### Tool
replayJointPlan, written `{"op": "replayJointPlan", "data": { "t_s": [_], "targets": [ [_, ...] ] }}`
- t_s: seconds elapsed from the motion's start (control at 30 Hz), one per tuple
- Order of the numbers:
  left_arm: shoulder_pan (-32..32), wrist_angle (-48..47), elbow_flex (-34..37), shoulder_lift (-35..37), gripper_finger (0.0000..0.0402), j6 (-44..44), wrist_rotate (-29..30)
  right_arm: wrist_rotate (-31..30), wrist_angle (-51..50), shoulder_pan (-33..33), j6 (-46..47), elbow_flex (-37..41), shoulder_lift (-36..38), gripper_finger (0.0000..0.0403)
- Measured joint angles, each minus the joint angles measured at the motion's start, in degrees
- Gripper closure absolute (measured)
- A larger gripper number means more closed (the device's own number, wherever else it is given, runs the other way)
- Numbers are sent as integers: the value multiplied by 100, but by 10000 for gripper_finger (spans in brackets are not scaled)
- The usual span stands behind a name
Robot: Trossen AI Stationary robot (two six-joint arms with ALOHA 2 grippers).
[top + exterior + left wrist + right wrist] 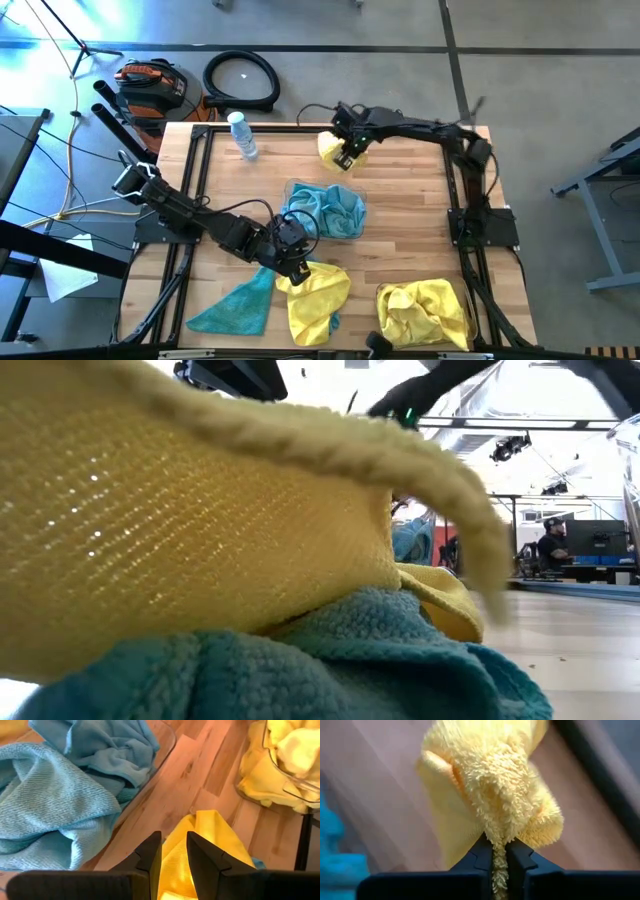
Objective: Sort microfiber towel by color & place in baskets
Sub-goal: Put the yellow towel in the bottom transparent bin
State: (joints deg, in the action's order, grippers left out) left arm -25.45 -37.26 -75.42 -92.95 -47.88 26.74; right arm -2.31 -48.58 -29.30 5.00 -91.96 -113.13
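Note:
My right gripper [345, 152] is near the table's far edge, shut on a bright yellow towel [333, 147] that shows fluffy in the right wrist view [490, 785]. My left gripper [293, 257] is near the table's near edge, partly open above another yellow towel [318, 296]. That towel lies partly over a teal towel [235, 306] spread flat on the table. A clear basket [352, 232] in the middle of the table holds teal towels [325, 208]. A second basket [295, 782] at the near right corner holds yellow towels [425, 312]. My left gripper hovers empty above the yellow towel's far end [175, 852], coming slanting down from the table's left. The towel lies on the table and on the teal towel toward the near edge. My right gripper pinches a bunched fold of the fluffy yellow towel [498, 845] between its two fingers. The towel is gathered in a lump just beyond the fingertips; whether its underside rests on the table cannot be told.
A clear plastic bottle [242, 135] lies at the far left of the table. Bare wood lies between the two baskets [200, 775]. In the low view a yellow cloth [180, 510] and a teal cloth [300, 660] fill the foreground. A person [550, 545] sits far behind.

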Motion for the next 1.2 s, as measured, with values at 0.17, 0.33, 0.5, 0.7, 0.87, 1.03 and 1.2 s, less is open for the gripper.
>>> {"op": "replayJointPlan", "data": {
  "t_s": [0.17,0.33,0.5,0.7,0.87,1.03,1.2],
  "targets": [
    [4,-62,0,0,324,259,-49,-456,-146,180,-23,-13,1128,394],
    [4,-63,0,0,324,557,-122,-729,-613,533,385,-13,2356,398],
    [4,-69,0,0,324,804,-423,-1223,-1266,1292,1189,-13,3490,399],
    [4,-154,0,2,324,1047,-704,-1803,-2119,2817,2968,-20,4451,401],
    [4,-476,0,3,324,1067,-710,-2533,-3206,4713,5140,-21,4581,402],
    [1,-777,0,7,324,1067,-711,-2787,-3515,6508,6927,-7,4117,402],
    [-69,-793,0,7,324,1220,-830,-2773,-3518,7875,8689,-2,3564,402]
  ]
}}
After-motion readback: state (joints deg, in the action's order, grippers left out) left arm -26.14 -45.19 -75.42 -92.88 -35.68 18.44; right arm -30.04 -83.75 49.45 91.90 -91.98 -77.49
